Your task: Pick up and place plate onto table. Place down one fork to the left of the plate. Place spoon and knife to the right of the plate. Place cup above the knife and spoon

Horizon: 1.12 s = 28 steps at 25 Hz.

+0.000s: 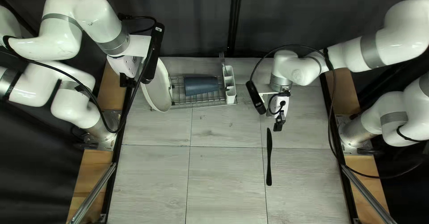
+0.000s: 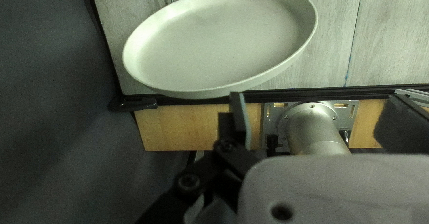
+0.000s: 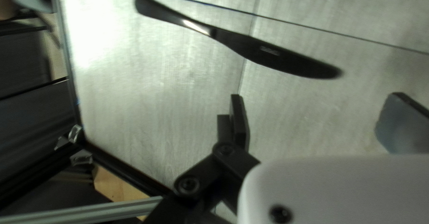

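The cream plate (image 1: 157, 87) leans on edge at the left end of the dish rack; its face fills much of the left wrist view as a plate (image 2: 223, 41). Left gripper (image 1: 126, 80) hangs over the table's left edge beside it; in its wrist view this gripper (image 2: 319, 121) is open, touching nothing. A black knife (image 1: 269, 157) lies on the table. Just beyond its tip is my right gripper (image 1: 279, 123). Seen from the right wrist, the knife (image 3: 272, 54) is ahead of the open gripper (image 3: 319, 121). A blue cup (image 1: 201, 85) lies in the rack. A fork (image 1: 222, 58) stands in the holder.
The wire dish rack (image 1: 196, 102) stands near the table's far edge, with a white cutlery holder (image 1: 229, 79) at its right end. A dark utensil end shows in that holder; its kind is unclear. Below the left gripper is the wooden side board (image 2: 183, 128) with an arm base.
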Each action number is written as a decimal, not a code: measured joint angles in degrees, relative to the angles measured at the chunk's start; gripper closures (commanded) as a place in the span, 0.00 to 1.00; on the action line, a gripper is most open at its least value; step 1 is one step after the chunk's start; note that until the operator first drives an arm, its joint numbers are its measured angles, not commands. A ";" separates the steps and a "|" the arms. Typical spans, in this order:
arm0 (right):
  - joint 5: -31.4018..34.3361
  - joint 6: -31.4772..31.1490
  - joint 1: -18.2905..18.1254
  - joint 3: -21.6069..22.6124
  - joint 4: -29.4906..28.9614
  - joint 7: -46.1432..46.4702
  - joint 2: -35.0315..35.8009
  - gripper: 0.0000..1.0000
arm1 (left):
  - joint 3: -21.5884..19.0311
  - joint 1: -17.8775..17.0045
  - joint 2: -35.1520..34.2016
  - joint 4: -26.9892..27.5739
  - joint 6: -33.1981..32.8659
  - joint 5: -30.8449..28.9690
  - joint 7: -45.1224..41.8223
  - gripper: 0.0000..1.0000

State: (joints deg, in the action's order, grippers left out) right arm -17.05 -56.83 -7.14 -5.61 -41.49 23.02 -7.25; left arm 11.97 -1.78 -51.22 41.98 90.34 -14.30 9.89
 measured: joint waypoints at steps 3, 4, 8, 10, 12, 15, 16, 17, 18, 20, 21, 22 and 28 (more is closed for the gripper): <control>6.38 -2.83 -0.17 2.78 -3.50 -10.45 -2.24 0.00 | 0.00 0.00 0.00 0.00 0.00 0.00 0.00 0.00; 8.40 -3.56 -0.24 3.64 -4.99 -13.51 -2.59 0.00 | 0.00 0.00 0.00 0.00 0.00 0.00 0.00 0.00; 15.02 -5.48 -0.29 6.15 -10.89 -22.14 -1.26 0.00 | 0.00 0.00 0.00 0.00 0.00 0.00 0.00 0.00; 17.23 -6.22 -0.21 6.99 -12.77 -24.58 -0.23 0.00 | 0.00 0.00 0.00 0.00 0.00 0.00 0.00 0.00; 17.92 -6.47 -0.18 7.25 -13.40 -25.33 0.11 0.00 | 0.00 0.00 0.00 0.00 0.00 0.00 0.00 0.00; 18.05 -6.50 -0.17 7.30 -13.51 -25.47 0.17 0.00 | 0.00 0.00 0.00 0.00 0.00 0.00 0.00 0.00; 18.21 -6.48 -0.16 7.34 -13.53 -25.53 0.25 0.00 | 0.00 0.00 0.00 0.00 0.00 0.00 0.00 0.00; 18.56 -6.35 -0.13 7.42 -13.69 -25.78 0.66 0.00 | 0.00 0.00 0.00 0.00 0.00 0.00 0.00 0.00; 18.99 -6.02 -0.12 7.48 -13.85 -26.13 1.21 0.00 | 0.00 0.00 0.00 0.00 0.00 0.00 0.00 0.00; 20.40 -4.16 -0.17 7.59 -14.11 -26.82 2.40 0.00 | 0.00 0.00 0.00 0.00 0.00 0.00 0.00 0.00; 21.22 -2.81 -0.20 7.58 -14.22 -26.89 2.97 0.00 | 0.00 0.00 0.00 0.00 0.00 0.00 0.00 0.00; 22.28 -1.24 -0.27 7.53 -14.30 -26.92 3.55 0.00 | 0.00 0.00 0.00 0.00 0.00 0.00 0.00 0.00; 29.35 8.15 -0.87 6.80 -16.19 -27.39 8.60 0.00 | 0.00 0.00 0.00 0.00 0.00 0.00 0.00 0.00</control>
State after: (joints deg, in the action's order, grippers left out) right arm 12.31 -48.68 -8.01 1.19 -57.67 -4.37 1.35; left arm 11.97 -1.78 -51.22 41.98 90.34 -14.30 9.89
